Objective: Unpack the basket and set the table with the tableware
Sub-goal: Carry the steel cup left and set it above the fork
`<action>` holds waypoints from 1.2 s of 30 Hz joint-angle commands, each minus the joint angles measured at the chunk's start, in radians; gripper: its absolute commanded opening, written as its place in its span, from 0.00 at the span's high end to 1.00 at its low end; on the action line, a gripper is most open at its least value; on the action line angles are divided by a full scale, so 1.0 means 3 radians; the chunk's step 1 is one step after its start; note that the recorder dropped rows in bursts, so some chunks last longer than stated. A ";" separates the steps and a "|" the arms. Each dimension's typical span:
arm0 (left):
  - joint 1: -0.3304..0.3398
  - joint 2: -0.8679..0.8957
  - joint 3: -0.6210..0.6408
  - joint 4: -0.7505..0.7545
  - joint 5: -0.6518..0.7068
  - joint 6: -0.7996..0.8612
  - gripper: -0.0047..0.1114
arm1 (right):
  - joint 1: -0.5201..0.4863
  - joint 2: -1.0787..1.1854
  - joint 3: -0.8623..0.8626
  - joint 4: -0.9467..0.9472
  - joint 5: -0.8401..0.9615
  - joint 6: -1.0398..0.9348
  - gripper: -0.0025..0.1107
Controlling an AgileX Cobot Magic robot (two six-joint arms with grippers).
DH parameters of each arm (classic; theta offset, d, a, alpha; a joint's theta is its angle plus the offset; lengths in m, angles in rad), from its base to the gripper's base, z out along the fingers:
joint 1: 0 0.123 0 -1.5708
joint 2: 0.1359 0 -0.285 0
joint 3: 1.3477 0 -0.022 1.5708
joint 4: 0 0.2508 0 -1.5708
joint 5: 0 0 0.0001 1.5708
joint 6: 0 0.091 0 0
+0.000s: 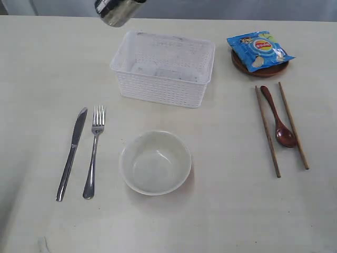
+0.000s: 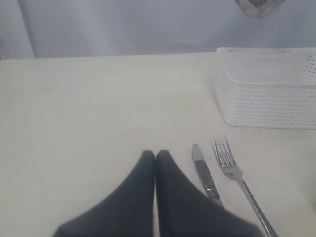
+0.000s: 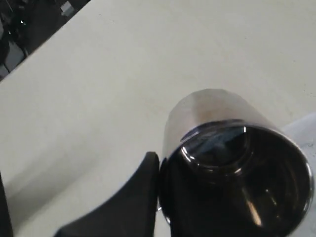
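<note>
Steel cup [image 1: 118,11] held clear of the desk [image 1: 42,79], at the upper edge of the exterior view, above the area behind the far left corner of the white lattice basket [image 1: 163,71]. In the right wrist view the cup is tilted with its open mouth toward the camera. One of the right fingers [image 3: 140,192] presses against the outside of its wall at the rim; the opposing finger is hidden, so the grip is read from the lifted cup and this one contact. The left fingers [image 2: 173,197] are closed tip to tip on nothing, high over bare desk, well away from the knife [image 1: 72,153]. The fork [image 1: 93,150] lies parallel on the knife's far side from them, and the basket stands beyond. Nearer than the basket, the white bowl [image 1: 155,162] sits upright, with knife and fork to its left. To its right the reddish-brown spoon [image 1: 276,117] lies between the two chopsticks [image 1: 268,132], its bowl touching the right one. Behind these the small brown plate [image 1: 260,73] carries a blue chip bag [image 1: 259,49].
</note>
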 commanded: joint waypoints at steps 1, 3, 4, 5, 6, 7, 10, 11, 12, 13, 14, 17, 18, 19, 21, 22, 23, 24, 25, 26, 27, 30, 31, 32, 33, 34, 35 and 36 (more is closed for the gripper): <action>-0.0017 -0.0009 0.0011 0.0028 -0.0036 -0.0014 0.96 | 0.0435 -0.0003 -0.0093 -0.0799 -0.0004 -0.0028 0.98; -0.0017 -0.0009 0.0011 0.0028 -0.0036 -0.0014 0.96 | 0.0694 0.0005 -0.0093 -0.1257 -0.0089 0.0051 0.98; -0.0017 -0.0009 0.0011 0.0028 -0.0036 -0.0014 0.96 | 0.0789 0.0023 -0.0093 -0.1408 -0.0141 0.0099 0.98; -0.0017 -0.0009 0.0011 0.0028 -0.0036 -0.0014 0.96 | 0.0918 0.0043 -0.0093 -0.1601 -0.0223 0.0184 0.98; -0.0017 -0.0009 0.0011 0.0028 -0.0036 -0.0014 0.96 | 0.0999 0.0065 -0.0093 -0.1718 -0.0273 0.0237 0.98; -0.0017 -0.0009 0.0011 0.0028 -0.0036 -0.0014 0.96 | 0.1090 0.0097 -0.0093 -0.1807 -0.0318 0.0250 0.98; -0.0017 -0.0009 0.0011 0.0028 -0.0036 -0.0014 0.96 | 0.1277 0.0248 -0.0093 -0.2067 -0.0470 0.0314 0.98; -0.0017 -0.0009 0.0011 0.0028 -0.0036 -0.0014 0.96 | 0.1329 0.0309 -0.0093 -0.2182 -0.0535 0.0376 0.98; -0.0017 -0.0009 0.0011 0.0028 -0.0036 -0.0014 0.96 | 0.1357 0.0372 -0.0093 -0.2296 -0.0576 0.0422 0.98; -0.0017 -0.0009 0.0011 0.0028 -0.0036 -0.0014 0.96 | 0.1374 0.0436 -0.0093 -0.2398 -0.0626 0.0454 0.98; -0.0017 -0.0009 0.0011 0.0028 -0.0036 -0.0014 0.96 | 0.1390 0.0498 -0.0093 -0.2483 -0.0662 0.0497 0.98; -0.0017 -0.0009 0.0011 0.0028 -0.0036 -0.0014 0.96 | 0.1390 0.0657 -0.0093 -0.2596 -0.0714 0.0513 0.98; -0.0017 -0.0009 0.0011 0.0028 -0.0036 -0.0014 0.96 | 0.1390 0.0696 -0.0093 -0.2629 -0.0714 0.0513 0.98; -0.0017 -0.0009 0.0011 0.0028 -0.0036 -0.0014 0.96 | 0.1390 0.0738 -0.0093 -0.2671 -0.0714 0.0513 0.98; -0.0017 -0.0009 0.0011 0.0028 -0.0036 -0.0014 0.96 | 0.1390 0.0802 -0.0093 -0.2773 -0.0705 0.0519 0.98; -0.0017 -0.0009 0.0011 0.0028 -0.0036 -0.0014 0.96 | 0.1390 0.0823 -0.0093 -0.2793 -0.0705 0.0519 0.98; -0.0017 -0.0009 0.0011 0.0028 -0.0036 -0.0014 0.96 | 0.1390 0.0839 -0.0093 -0.2811 -0.0705 0.0519 0.98; -0.0017 -0.0009 0.0011 0.0028 -0.0036 -0.0014 0.96 | 0.1377 0.0848 -0.0093 -0.2811 -0.0705 0.0519 0.98; -0.0017 -0.0009 0.0011 0.0028 -0.0036 -0.0014 0.96 | 0.1372 0.0861 -0.0093 -0.2811 -0.0681 0.0519 0.98; -0.0017 -0.0009 0.0011 0.0028 -0.0036 -0.0014 0.96 | 0.1354 0.0867 -0.0093 -0.2819 -0.0646 0.0526 0.98; -0.0017 -0.0009 0.0011 0.0028 -0.0036 -0.0014 0.96 | 0.1337 0.0867 -0.0093 -0.2845 -0.0596 0.0559 0.98; -0.0017 -0.0009 0.0011 0.0028 -0.0036 -0.0014 0.96 | 0.1254 0.0858 -0.0093 -0.3026 -0.0502 0.0723 0.98; -0.0017 -0.0009 0.0011 0.0028 -0.0036 -0.0014 0.96 | 0.1230 0.0852 -0.0093 -0.3033 -0.0502 0.0756 0.98; -0.0017 -0.0009 0.0011 0.0028 -0.0036 -0.0014 0.96 | 0.1193 0.0836 -0.0093 -0.2995 -0.0494 0.0756 0.98; -0.0017 -0.0009 0.0011 0.0028 -0.0036 -0.0014 0.96 | 0.1169 0.0828 -0.0093 -0.2942 -0.0494 0.0756 0.98; -0.0017 -0.0009 0.0011 0.0028 -0.0036 -0.0014 0.96 | 0.1149 0.0805 -0.0093 -0.2904 -0.0494 0.0756 0.98; -0.0017 -0.0009 0.0011 0.0028 -0.0036 -0.0014 0.96 | 0.1134 0.0797 -0.0093 -0.2859 -0.0494 0.0756 0.98; -0.0017 -0.0009 0.0011 0.0028 -0.0036 -0.0014 0.96 | 0.1134 0.0789 -0.0093 -0.2821 -0.0494 0.0748 0.98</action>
